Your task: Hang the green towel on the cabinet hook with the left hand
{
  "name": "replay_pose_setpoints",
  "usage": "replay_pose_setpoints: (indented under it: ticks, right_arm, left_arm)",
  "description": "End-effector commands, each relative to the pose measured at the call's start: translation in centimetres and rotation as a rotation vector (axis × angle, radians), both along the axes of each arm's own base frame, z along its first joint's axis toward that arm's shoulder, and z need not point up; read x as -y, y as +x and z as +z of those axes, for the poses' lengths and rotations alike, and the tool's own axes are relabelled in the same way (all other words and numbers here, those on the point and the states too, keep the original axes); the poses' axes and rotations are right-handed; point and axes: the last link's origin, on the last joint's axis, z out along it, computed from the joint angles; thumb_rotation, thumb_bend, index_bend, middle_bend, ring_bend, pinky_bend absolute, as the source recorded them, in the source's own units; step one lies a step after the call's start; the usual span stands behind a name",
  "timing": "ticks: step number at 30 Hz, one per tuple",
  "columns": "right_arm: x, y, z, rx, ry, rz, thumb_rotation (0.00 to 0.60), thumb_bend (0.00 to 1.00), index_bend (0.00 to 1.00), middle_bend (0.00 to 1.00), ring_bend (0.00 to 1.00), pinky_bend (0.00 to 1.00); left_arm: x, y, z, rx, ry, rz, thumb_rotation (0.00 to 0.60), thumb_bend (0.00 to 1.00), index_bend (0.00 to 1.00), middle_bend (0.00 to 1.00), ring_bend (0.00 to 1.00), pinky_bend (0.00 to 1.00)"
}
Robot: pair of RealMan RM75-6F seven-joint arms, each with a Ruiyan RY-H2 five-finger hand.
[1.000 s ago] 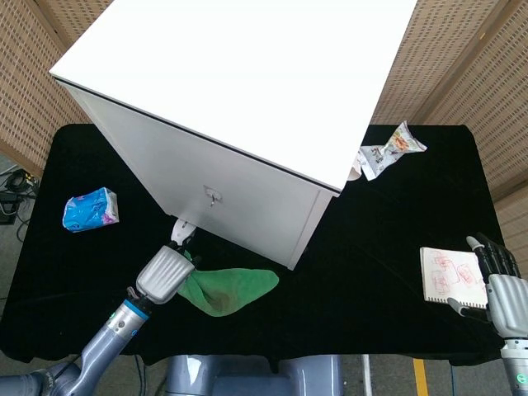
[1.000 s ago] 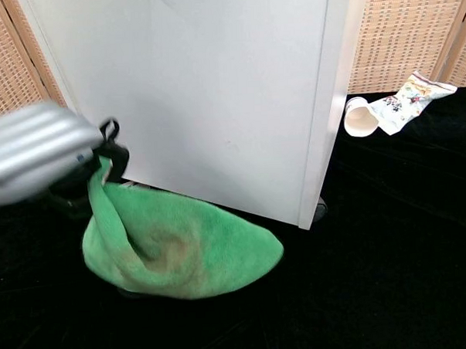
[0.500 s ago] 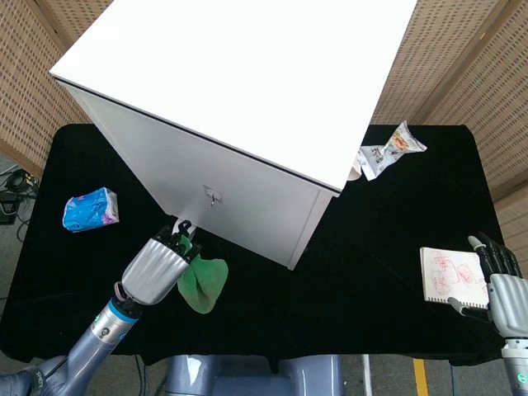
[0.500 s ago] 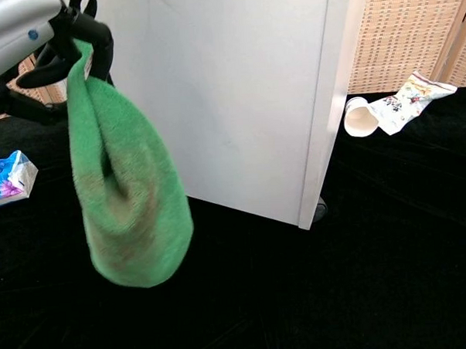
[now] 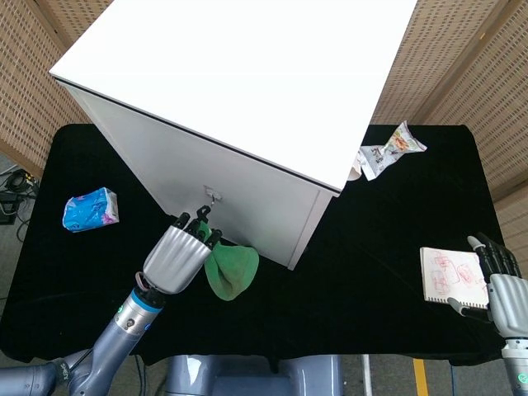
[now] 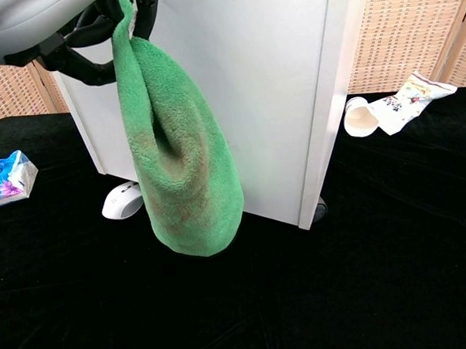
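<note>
The green towel point(image 6: 182, 153) hangs in a long fold from my left hand point(image 5: 176, 257), which grips its top end in front of the white cabinet point(image 5: 247, 107). In the head view the towel point(image 5: 231, 271) dangles just below and right of the small metal hook point(image 5: 213, 195) on the cabinet's front; the fingers sit close under the hook. In the chest view my left hand point(image 6: 53, 32) is at the top left and the hook is out of frame. My right hand point(image 5: 500, 280) hovers over the table's right edge with its fingers apart, holding nothing.
A white mouse point(image 6: 123, 201) lies by the cabinet's foot. A blue tissue pack point(image 5: 91, 209) is at the left. A snack bag point(image 5: 393, 148) and a paper cup point(image 6: 360, 116) lie at the back right. A notepad point(image 5: 450, 275) sits beside my right hand.
My left hand has lifted the towel off the table and carried it up and right toward the hook. The white mouse is now uncovered. The right hand has not moved.
</note>
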Motion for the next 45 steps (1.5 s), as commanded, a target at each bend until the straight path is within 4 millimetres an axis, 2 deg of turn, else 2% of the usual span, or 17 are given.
replay_pose_setpoints:
  ticks: [1, 15, 28, 34, 37, 40, 42, 43, 45]
  right_arm:
    - [0.0, 0.0, 0.1, 0.002, -0.001, -0.001, 0.600, 0.11, 0.00, 0.00, 0.00, 0.00]
    - [0.0, 0.0, 0.2, 0.005, -0.003, 0.001, 0.600, 0.11, 0.00, 0.00, 0.00, 0.00]
    - [-0.1, 0.1, 0.0, 0.001, 0.004, 0.003, 0.600, 0.11, 0.00, 0.00, 0.00, 0.00]
    - [0.0, 0.0, 0.0, 0.001, 0.004, 0.000, 0.600, 0.11, 0.00, 0.00, 0.00, 0.00]
    - [0.0, 0.0, 0.0, 0.000, 0.004, 0.000, 0.600, 0.11, 0.00, 0.00, 0.00, 0.00]
    - [0.0, 0.0, 0.0, 0.000, 0.004, -0.002, 0.600, 0.11, 0.00, 0.00, 0.00, 0.00]
    - [0.0, 0.0, 0.0, 0.001, 0.003, -0.002, 0.600, 0.11, 0.00, 0.00, 0.00, 0.00]
    - [0.0, 0.0, 0.0, 0.001, 0.003, -0.002, 0.600, 0.11, 0.00, 0.00, 0.00, 0.00]
    - [0.0, 0.0, 0.0, -0.001, 0.004, -0.002, 0.600, 0.11, 0.00, 0.00, 0.00, 0.00]
  left_arm:
    - [-0.1, 0.4, -0.2, -0.002, -0.002, 0.004, 0.600, 0.55, 0.91, 0.91, 0.68, 0.58]
    - [-1.4, 0.4, -1.1, -0.025, -0.003, 0.031, 0.600, 0.54, 0.91, 0.91, 0.68, 0.58]
    - [-1.6, -1.8, -2.0, -0.053, -0.024, 0.077, 0.600, 0.53, 0.91, 0.91, 0.68, 0.58]
    - [-1.3, -2.9, -2.5, -0.074, -0.030, 0.079, 0.600, 0.49, 0.89, 0.91, 0.68, 0.58]
    - [-1.0, -3.6, -2.7, -0.087, -0.022, 0.064, 0.600, 0.39, 0.75, 0.84, 0.64, 0.55]
    - [-0.3, -4.4, -2.5, -0.077, -0.001, 0.033, 0.600, 0.21, 0.45, 0.65, 0.46, 0.44]
    - [0.0, -4.8, -2.4, -0.060, -0.001, 0.014, 0.600, 0.13, 0.24, 0.45, 0.29, 0.29]
    - [0.2, -5.0, -2.3, -0.050, -0.004, 0.004, 0.600, 0.11, 0.18, 0.38, 0.23, 0.23]
    - [0.4, -5.4, -2.2, -0.043, -0.006, -0.015, 0.600, 0.07, 0.04, 0.16, 0.05, 0.05]
